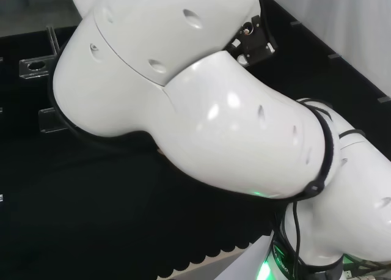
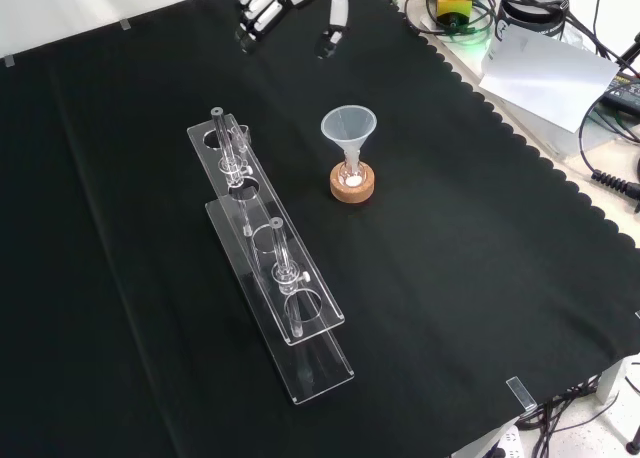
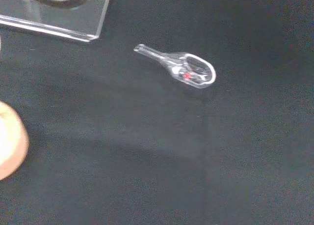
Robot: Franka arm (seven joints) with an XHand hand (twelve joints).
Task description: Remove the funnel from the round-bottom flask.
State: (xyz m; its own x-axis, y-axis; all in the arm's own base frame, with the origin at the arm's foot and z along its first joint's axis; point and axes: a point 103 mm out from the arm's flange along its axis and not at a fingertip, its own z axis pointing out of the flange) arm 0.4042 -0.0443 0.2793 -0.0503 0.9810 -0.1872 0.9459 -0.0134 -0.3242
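In the front view a clear funnel (image 2: 349, 128) stands upright in the neck of a small round-bottom flask (image 2: 351, 170), which rests on a cork ring (image 2: 352, 186) near the middle of the black cloth. The hand (image 2: 258, 6) comes in at the top edge, well beyond the funnel and apart from it. Its fingers are straight and hold nothing, with the thumb (image 2: 337, 20) spread to the right. In the wrist view a small clear funnel-shaped piece (image 3: 184, 68) shows against the cloth; I cannot tell which piece it is.
A long clear rack (image 2: 265, 248) with round holes and a few glass tubes stands left of the flask in the front view, its end showing in the wrist view (image 3: 73, 26). Cables and papers (image 2: 545, 68) lie off the cloth at upper right. White arm links (image 1: 201, 90) block the head view.
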